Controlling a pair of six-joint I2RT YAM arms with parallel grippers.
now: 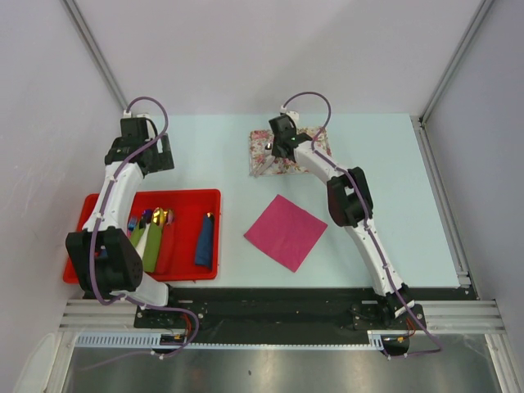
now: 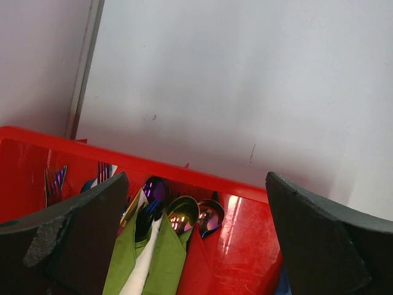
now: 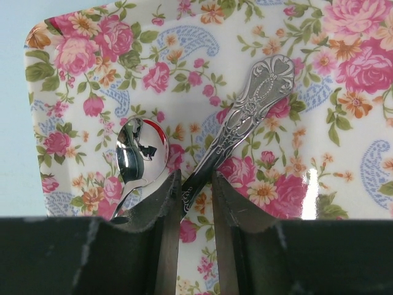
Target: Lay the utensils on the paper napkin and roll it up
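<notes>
Pinches a silver utensil [image 3: 245,104] on the flowery mat [image 3: 73,74] with narrow right fingers [image 3: 153,203], to carry it to the pink napkin [image 1: 286,232]; holds left fingers [image 2: 86,227] wide, out of the way

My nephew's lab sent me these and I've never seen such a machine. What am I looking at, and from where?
These are two robot arms bolted to the near edge of a table. The wide picture looks down from above, with the left arm on the left and the right arm on the right. The other two pictures come from a small camera on each wrist, so the dark shapes at the bottom are each claw's own fingers. On the table lie a pink paper napkin, a red tray holding a green roll and a blue roll, and a floral mat with a spoon. The left claw hangs open above the tray, holding nothing. The right claw appears to pinch an ornate silver handle on the mat.
</notes>
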